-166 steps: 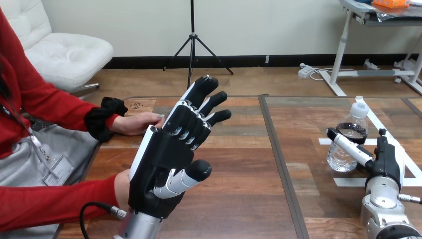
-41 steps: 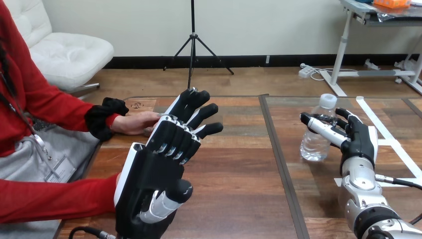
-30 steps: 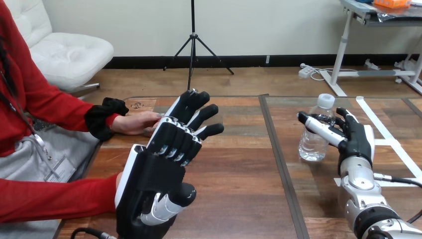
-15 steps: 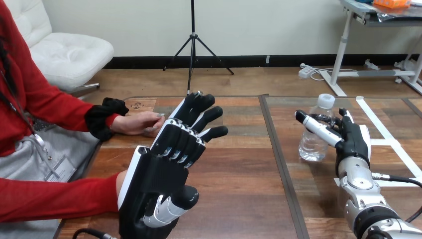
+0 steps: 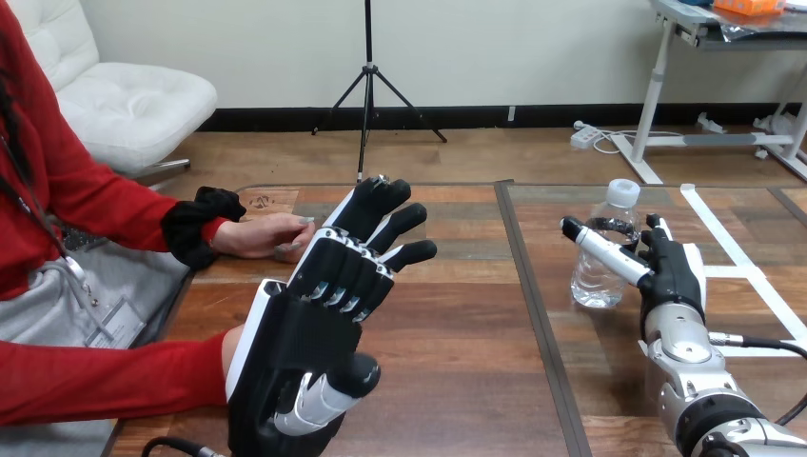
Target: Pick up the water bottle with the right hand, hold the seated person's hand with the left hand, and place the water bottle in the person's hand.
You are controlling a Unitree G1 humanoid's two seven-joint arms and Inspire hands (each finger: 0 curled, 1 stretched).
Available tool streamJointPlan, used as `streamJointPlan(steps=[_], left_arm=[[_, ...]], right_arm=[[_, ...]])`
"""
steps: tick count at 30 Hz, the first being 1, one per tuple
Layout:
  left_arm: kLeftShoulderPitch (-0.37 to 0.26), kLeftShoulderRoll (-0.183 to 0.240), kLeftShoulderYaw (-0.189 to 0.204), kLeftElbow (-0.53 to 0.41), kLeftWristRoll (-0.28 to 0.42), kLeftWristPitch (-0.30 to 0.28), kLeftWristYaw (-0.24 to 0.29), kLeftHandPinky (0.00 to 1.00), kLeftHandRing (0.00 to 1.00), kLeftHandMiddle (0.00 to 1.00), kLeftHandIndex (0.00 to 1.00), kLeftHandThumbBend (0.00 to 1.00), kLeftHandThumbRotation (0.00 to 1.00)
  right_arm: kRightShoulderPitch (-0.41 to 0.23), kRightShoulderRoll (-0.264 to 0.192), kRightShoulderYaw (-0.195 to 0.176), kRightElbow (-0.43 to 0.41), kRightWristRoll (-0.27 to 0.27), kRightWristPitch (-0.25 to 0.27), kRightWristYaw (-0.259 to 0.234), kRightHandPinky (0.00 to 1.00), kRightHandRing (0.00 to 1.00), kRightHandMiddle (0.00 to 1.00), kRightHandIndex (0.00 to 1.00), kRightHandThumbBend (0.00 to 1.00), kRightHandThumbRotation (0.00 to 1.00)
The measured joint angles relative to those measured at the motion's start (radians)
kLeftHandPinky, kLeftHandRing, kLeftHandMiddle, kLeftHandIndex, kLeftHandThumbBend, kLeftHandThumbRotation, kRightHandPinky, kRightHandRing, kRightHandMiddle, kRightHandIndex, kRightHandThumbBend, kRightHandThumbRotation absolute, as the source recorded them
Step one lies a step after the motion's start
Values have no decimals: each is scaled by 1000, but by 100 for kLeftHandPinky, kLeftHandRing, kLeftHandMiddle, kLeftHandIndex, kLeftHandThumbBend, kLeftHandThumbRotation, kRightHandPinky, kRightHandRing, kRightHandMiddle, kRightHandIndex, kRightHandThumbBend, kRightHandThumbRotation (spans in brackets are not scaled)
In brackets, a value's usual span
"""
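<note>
our right robot hand (image 5: 671,276) is open beside the clear plastic water bottle with a white cap (image 5: 592,281), upright at 3 o'clock over the wooden counter (image 5: 457,324). our left robot hand (image 5: 305,333) is raised, fingers straight, empty. we should grip firmly, stay level, and carry towards the person's hand (image 5: 265,233) at 10 o'clock.

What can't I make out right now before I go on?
Head view:
1. The person's hand past the near wrist: hidden behind the left hand; touching or not, cannot tell.
2. How far the right hand's fingers reach round the water bottle: the bottle hides them.
</note>
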Motion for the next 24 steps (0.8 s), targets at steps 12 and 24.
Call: streamJointPlan(steps=[12,24], left_arm=[[8,0,-3,-21,1,0,0,80,88,91,88,97,53],[15,0,-2,-25,25,-12,19,78,87,90,88,100,54]], right_arm=[[0,5,-3,0,5,0,-1,79,82,84,86,95,11],[-1,16,-35,1,38,0,-30,60,62,65,64,89,1]])
